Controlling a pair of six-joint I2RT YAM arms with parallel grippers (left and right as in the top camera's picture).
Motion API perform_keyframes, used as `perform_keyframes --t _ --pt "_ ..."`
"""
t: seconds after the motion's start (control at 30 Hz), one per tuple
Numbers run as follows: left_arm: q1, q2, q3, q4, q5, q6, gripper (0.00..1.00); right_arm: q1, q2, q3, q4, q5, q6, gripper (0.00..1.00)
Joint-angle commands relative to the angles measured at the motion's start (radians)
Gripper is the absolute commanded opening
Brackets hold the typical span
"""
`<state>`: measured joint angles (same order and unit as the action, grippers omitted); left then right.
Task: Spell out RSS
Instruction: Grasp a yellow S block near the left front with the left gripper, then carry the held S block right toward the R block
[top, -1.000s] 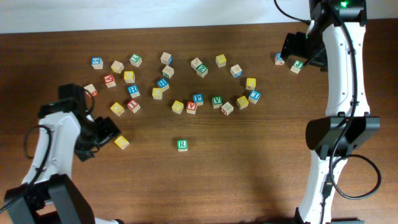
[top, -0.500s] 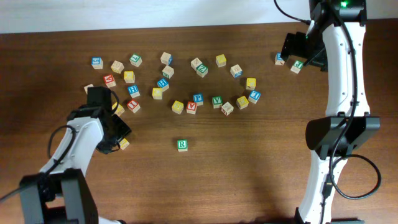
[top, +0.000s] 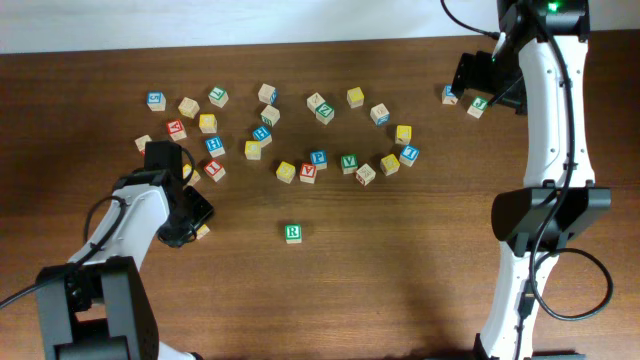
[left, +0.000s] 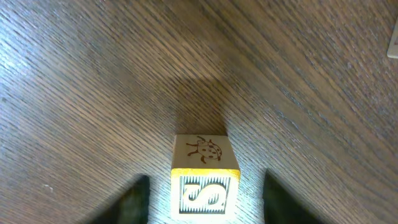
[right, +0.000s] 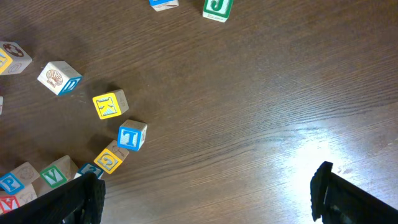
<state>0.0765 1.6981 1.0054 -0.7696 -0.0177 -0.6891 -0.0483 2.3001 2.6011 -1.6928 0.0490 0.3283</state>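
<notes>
The green cube with a white R (top: 292, 233) lies alone on the table, front of centre. A yellow S cube (left: 202, 155) with a ladybird on one side face sits on the wood between the two fingers of my left gripper (left: 205, 193). The fingers are open, with a gap on each side of the cube. In the overhead view the left gripper (top: 190, 214) covers most of this cube (top: 202, 232). I cannot tell which other yellow cube carries an S. My right gripper (right: 205, 186) is open and empty, high over the back right (top: 487, 84).
Several letter cubes are scattered across the back half of the table, among them the green V cube (top: 348, 160), a yellow cube (top: 286, 172) and a blue T cube (right: 132, 135). Two cubes lie by the right gripper, one of them a green J (right: 217, 7).
My left arm has swung right, towards the yellow S cube, and its open fingers now straddle the cube. The right arm has not moved.
</notes>
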Motion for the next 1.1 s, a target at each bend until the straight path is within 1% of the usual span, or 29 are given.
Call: perform_keyframes --t 0.0,0.07,0.13,0.17,0.2,0.23,0.3,0.33,0.4,0.47,0.6,0.67,0.7,0.77,0.8,0.83,0.87,0.9,0.93,0.97,1.0,1.03,1.07 --pt "-0.002 0.009 -0.004 0.0 0.006 -0.003 0.62 -0.005 -0.012 0.0 -0.002 0.008 -0.007 0.98" --pt "-0.002 0.016 -0.005 0.002 0.003 0.019 0.59 -0.005 -0.012 0.0 -0.002 0.008 -0.007 0.98" --pt "-0.002 0.048 -0.005 0.003 0.003 0.055 0.57 -0.005 -0.012 0.0 -0.002 0.008 -0.007 0.98" --pt "-0.002 0.062 -0.005 0.004 0.003 0.054 0.54 -0.005 -0.012 0.0 -0.002 0.008 -0.007 0.98" --pt "-0.002 0.063 -0.004 0.016 0.003 0.054 0.47 -0.005 -0.012 0.0 -0.002 0.008 -0.007 0.98" --pt "-0.002 0.063 -0.004 0.023 0.003 0.054 0.43 -0.005 -0.012 0.0 -0.002 0.008 -0.007 0.98" --pt "-0.002 0.063 -0.004 0.026 0.003 0.054 0.43 -0.005 -0.012 0.0 -0.002 0.008 -0.007 0.98" --pt "-0.002 0.063 -0.004 0.025 0.003 0.054 0.38 -0.005 -0.012 0.0 -0.002 0.008 -0.007 0.98" --pt "-0.002 0.063 0.001 0.024 0.003 0.054 0.34 -0.005 -0.012 0.0 -0.002 0.008 -0.007 0.98" --pt "-0.002 0.061 0.017 0.004 0.004 0.054 0.32 -0.005 -0.012 0.0 -0.002 0.008 -0.007 0.98" --pt "-0.002 0.047 0.106 -0.096 0.008 0.054 0.29 -0.005 -0.012 0.0 -0.002 0.008 -0.007 0.98" --pt "-0.002 0.032 0.137 -0.125 0.06 0.059 0.29 -0.005 -0.012 0.0 -0.002 0.008 -0.007 0.98" --pt "-0.002 0.023 0.15 -0.126 0.089 0.087 0.26 -0.005 -0.012 0.0 -0.002 0.008 -0.007 0.98" --pt "-0.002 -0.006 0.159 -0.13 0.108 0.093 0.27 -0.005 -0.012 0.0 -0.002 0.008 -0.006 0.98" --pt "-0.002 -0.012 0.159 -0.131 0.098 0.106 0.34 -0.005 -0.012 0.0 -0.002 0.008 -0.007 0.98" --pt "-0.002 -0.012 0.159 -0.137 0.089 0.127 0.53 -0.005 -0.012 0.0 -0.002 0.008 -0.007 0.98" --pt "-0.002 -0.012 0.159 -0.153 0.048 0.146 0.64 -0.005 -0.012 0.0 -0.002 0.008 -0.007 0.98" --pt "-0.002 -0.012 0.158 -0.17 0.007 0.162 0.69 -0.005 -0.012 0.0 -0.002 0.008 -0.007 0.98" --pt "-0.002 -0.011 0.146 -0.173 -0.012 0.216 0.71 -0.005 -0.012 0.0 -0.002 0.008 -0.006 0.98" --pt "-0.002 -0.011 0.119 -0.151 -0.012 0.233 0.71 -0.005 -0.012 0.0 -0.002 0.008 -0.007 0.98" --pt "-0.002 -0.01 0.084 -0.12 -0.01 0.243 0.68 -0.005 -0.012 0.0 -0.002 0.008 -0.007 0.98" --pt "-0.002 -0.01 0.057 -0.088 0.0 0.243 0.63 -0.005 -0.012 0.0 -0.002 0.008 -0.007 0.98" --pt "-0.002 -0.01 0.034 -0.053 0.003 0.243 0.61 -0.005 -0.012 0.0 -0.002 0.008 -0.007 0.98"
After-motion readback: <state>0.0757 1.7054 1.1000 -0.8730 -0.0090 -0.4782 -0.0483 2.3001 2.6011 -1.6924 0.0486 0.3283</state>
